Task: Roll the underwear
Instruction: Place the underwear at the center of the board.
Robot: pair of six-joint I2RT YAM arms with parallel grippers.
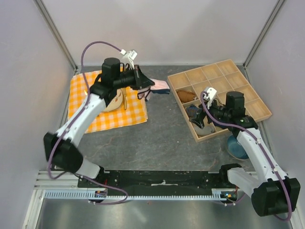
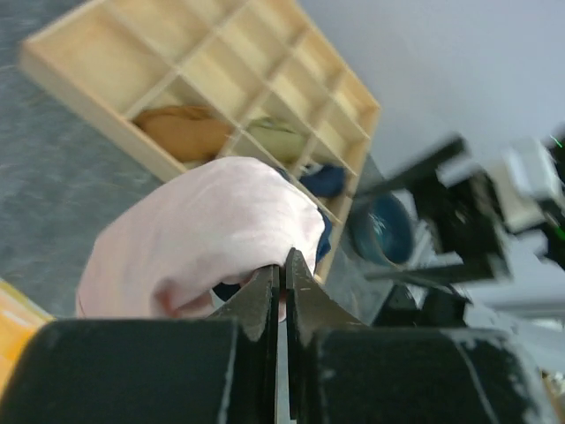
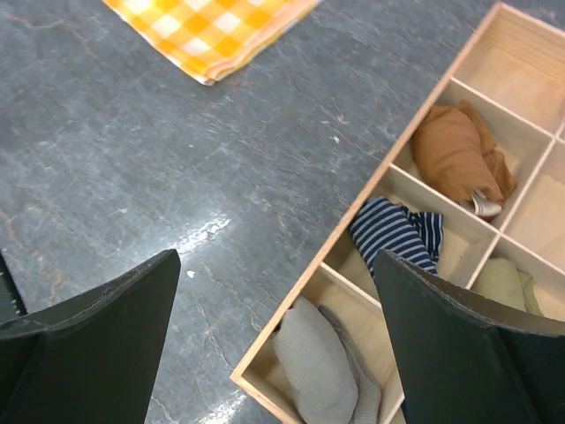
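The pale pink underwear [image 1: 161, 86] with dark edging is bunched at the tip of my left gripper [image 1: 148, 85], between the checked cloth and the wooden tray. In the left wrist view the underwear [image 2: 207, 230] bulges in front of my left gripper [image 2: 282, 269], whose jaws are shut on a fold of it. My right gripper [image 1: 202, 118] hovers over the near left corner of the tray. Seen from the right wrist, that gripper [image 3: 278, 258] is wide open with nothing between its fingers.
An orange checked cloth [image 1: 95, 114] holds a plate [image 1: 110, 104] at left. The wooden compartment tray [image 1: 257, 110] at right holds brown [image 3: 459, 155], blue-striped [image 3: 393, 231], grey [image 3: 322, 362] and olive [image 3: 503, 281] rolled garments. A blue bowl [image 1: 237, 147] sits beside the tray's near edge.
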